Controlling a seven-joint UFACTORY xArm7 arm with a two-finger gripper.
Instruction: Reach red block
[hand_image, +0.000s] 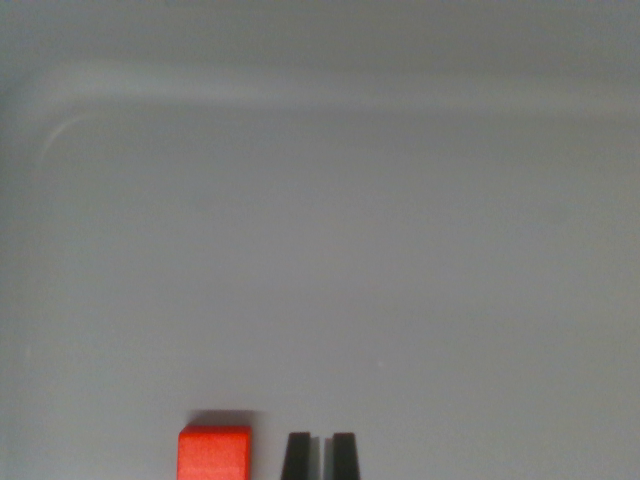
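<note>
Red block (214, 452) — cropped at bottom edge — just left of gripper (320, 458), fingertips nearly together, empty.

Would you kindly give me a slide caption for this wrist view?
Red block just left of the nearly closed end effector on a grey surface.

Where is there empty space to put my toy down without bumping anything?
Nearly everywhere. The grey surface is bare from its curved rim at the top down to the bottom edge, on both sides. Only the bottom middle is crowded: the red block sits just to the wrist view's left of the gripper, with a thin gap between them.
</note>
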